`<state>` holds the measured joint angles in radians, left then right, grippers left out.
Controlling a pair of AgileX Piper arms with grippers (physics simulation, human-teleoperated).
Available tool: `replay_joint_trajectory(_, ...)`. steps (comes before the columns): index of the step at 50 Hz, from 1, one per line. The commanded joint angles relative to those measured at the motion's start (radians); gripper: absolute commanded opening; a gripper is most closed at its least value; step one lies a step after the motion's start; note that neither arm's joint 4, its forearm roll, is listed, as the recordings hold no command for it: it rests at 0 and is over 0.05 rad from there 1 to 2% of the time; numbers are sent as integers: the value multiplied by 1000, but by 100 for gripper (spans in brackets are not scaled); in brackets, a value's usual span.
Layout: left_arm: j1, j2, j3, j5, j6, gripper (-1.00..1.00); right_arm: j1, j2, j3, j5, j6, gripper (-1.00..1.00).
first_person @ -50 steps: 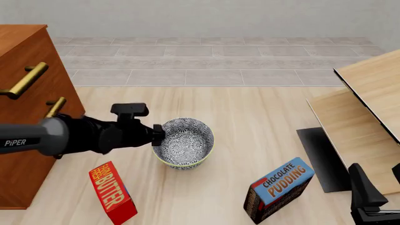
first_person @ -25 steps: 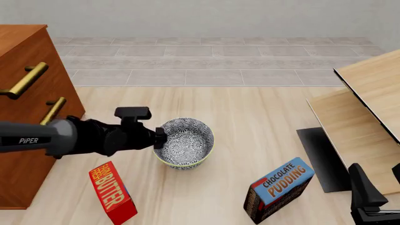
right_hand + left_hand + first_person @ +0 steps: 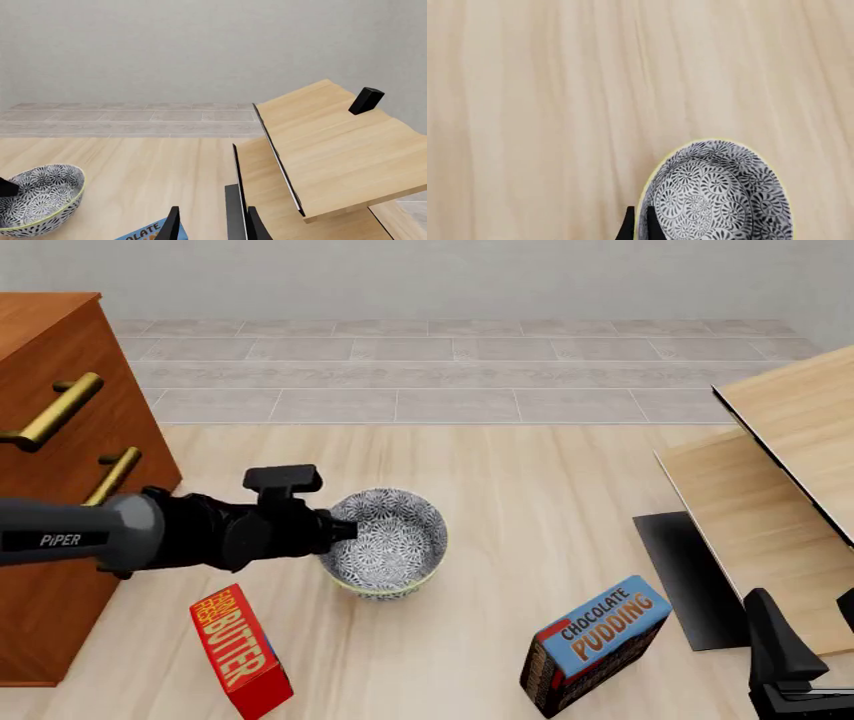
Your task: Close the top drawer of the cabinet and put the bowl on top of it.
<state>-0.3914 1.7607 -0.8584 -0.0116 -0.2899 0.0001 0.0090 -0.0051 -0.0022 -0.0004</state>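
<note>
From my right wrist camera, the black right gripper (image 3: 210,227) shows two fingertips (image 3: 171,226) set apart. The round black-and-white floral bowl with a yellowish rim (image 3: 41,200) sits tilted on the pale wooden floor (image 3: 153,170). Pale light-wood furniture panels (image 3: 333,150) rise alongside, a small black block (image 3: 366,100) resting on them.

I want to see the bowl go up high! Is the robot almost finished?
Not yet. The left gripper pinches the bowl at its rim, tilting it off the floor. It still has to go on the cabinet. The top drawer is shut.
</note>
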Motion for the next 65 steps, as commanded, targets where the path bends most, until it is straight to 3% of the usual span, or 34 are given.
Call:
replay_joint_trajectory(1, -3, -48, -9, 30, -34, -100, 0, -2, 1, 0, 0, 100)
replay_joint_trajectory(14, -27, -192, -23, 96, -92, -100, 0, -2, 1, 0, 0, 100)
replay_joint_trajectory(17, -60, -213, -16, 106, -157, -100, 0, -1, 1, 1, 0, 100)
replay_joint_trajectory(31, -56, -309, -22, 174, -151, -100, 0, -2, 1, 0, 0, 100)
replay_joint_trajectory(65, 16, -621, -158, 504, -134, -100, 0, -1, 1, 1, 0, 100)
